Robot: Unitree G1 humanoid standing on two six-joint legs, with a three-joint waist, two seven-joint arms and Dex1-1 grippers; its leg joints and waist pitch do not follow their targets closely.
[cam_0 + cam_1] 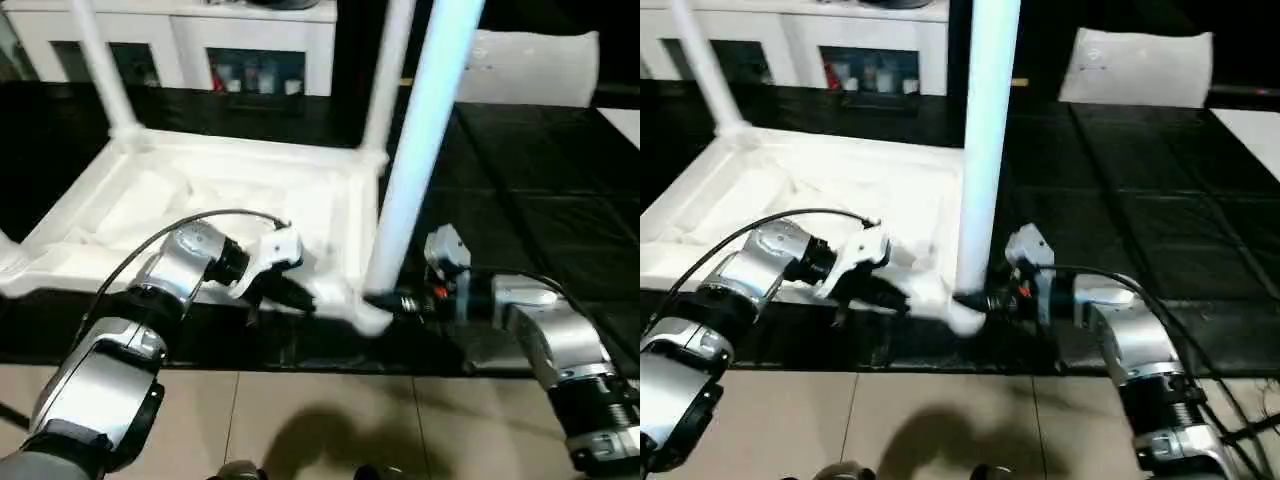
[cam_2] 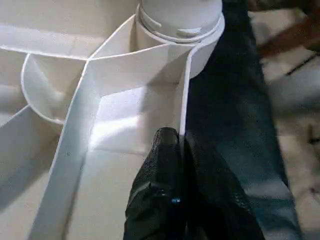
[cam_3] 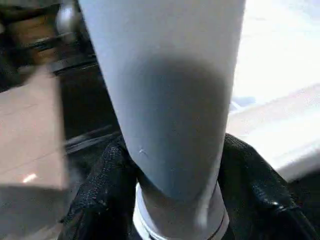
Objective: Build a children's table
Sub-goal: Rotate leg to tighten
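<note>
Table (image 1: 200, 200) lying inverted, three legs showing; right gripper (image 3: 170, 200) clasping near leg (image 1: 420, 150), left gripper (image 2: 182, 145) pinching rim; fourth leg possibly pending.

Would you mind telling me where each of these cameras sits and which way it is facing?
Left eye view: on the head, looking forward and down at the upturned table top; both silver forearms show.
Right eye view: beside it, same scene; the right gripper clasps the near leg.
Left wrist view: along the left gripper, its shut fingers pinching the table's rim wall near a corner socket.
Right wrist view: along the right gripper's fingers at the leg's base.
Shared: the near corner leg appears in both eye views and the right wrist view.
</note>
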